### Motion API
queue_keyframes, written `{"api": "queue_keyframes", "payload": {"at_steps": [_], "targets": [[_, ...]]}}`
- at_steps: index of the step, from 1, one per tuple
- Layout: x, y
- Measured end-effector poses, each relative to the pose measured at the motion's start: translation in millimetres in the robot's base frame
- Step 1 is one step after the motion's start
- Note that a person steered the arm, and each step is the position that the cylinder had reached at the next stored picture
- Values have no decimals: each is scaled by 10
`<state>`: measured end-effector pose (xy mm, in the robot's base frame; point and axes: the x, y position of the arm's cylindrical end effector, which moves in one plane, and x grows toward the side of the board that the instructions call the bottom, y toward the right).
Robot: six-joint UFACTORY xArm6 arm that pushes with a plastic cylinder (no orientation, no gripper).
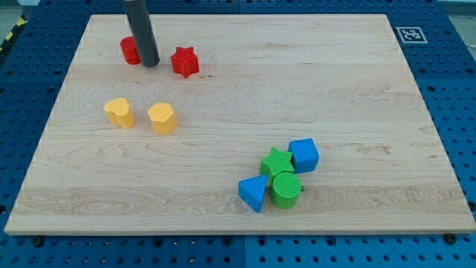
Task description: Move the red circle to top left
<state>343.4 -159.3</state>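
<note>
The red circle (130, 50) is sitting near the surface's (245, 97) top left in the camera view, partly hidden behind the rod, with my tip (150, 64) resting just at its right edge, seemingly touching it. No claw is fitted, so nothing is being gripped; the rod is only pushing. The red star (184, 62) is lying just to the tip's right, apart from it. To finish well, I am judging that the push should run leftward and slightly upward through the circle's middle, keeping it from slipping off the tip and stopping short of the edge. Counting: two red blocks, two yellow blocks (120, 112) (162, 118) at mid left, two green ones, star (276, 161) and cylinder (286, 189), and two blue ones, cube (303, 155) and triangle (252, 193), clustered at lower right.
</note>
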Motion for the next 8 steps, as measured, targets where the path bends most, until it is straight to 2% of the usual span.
{"api": "queue_keyframes", "payload": {"at_steps": [1,2,3,4,5,6,7,8], "targets": [[310,-32],[138,-202],[-238,-257],[-378,-284],[-191,-309],[-323,-594],[-660,-698],[-703,-698]]}}
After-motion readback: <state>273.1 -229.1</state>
